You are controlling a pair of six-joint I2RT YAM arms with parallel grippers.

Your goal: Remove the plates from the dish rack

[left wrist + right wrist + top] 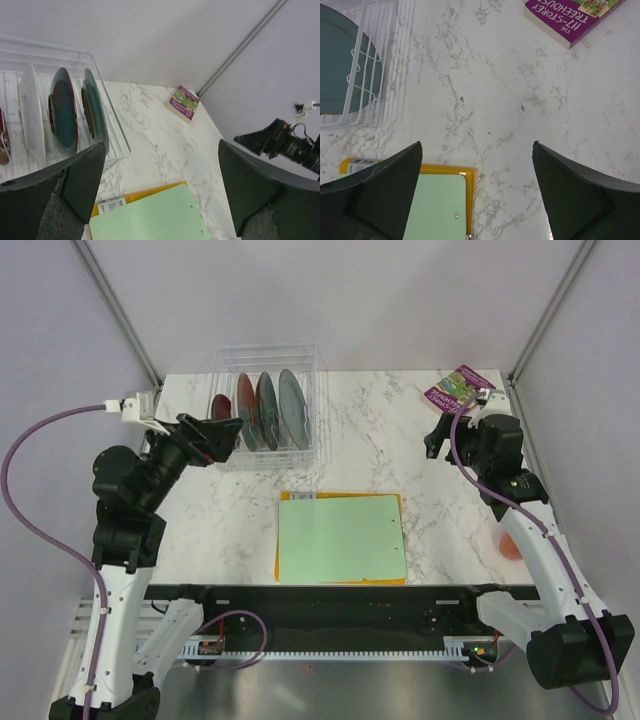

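Top external view is showing four round plates (267, 410), red, teal and grey-green, standing on edge in the clear plastic box dish rack (318, 415) at the far left of the white marble table (400, 450). We are holding our left gripper (236, 428) just beside the rack, fingers spread wide, gripping nothing. Our right gripper (434, 440) is hanging well apart, wide open and empty too. We are guessing the plates are hard, slippery and breakable, so we are planning to pinch a top rim.

1. The small dark red plate (2, 142) is cut by the left wrist view's edge.
2. The book (570, 17) is cropped at the right wrist view's top.
3. The right arm (545, 550) partly hides the mug (509, 543).
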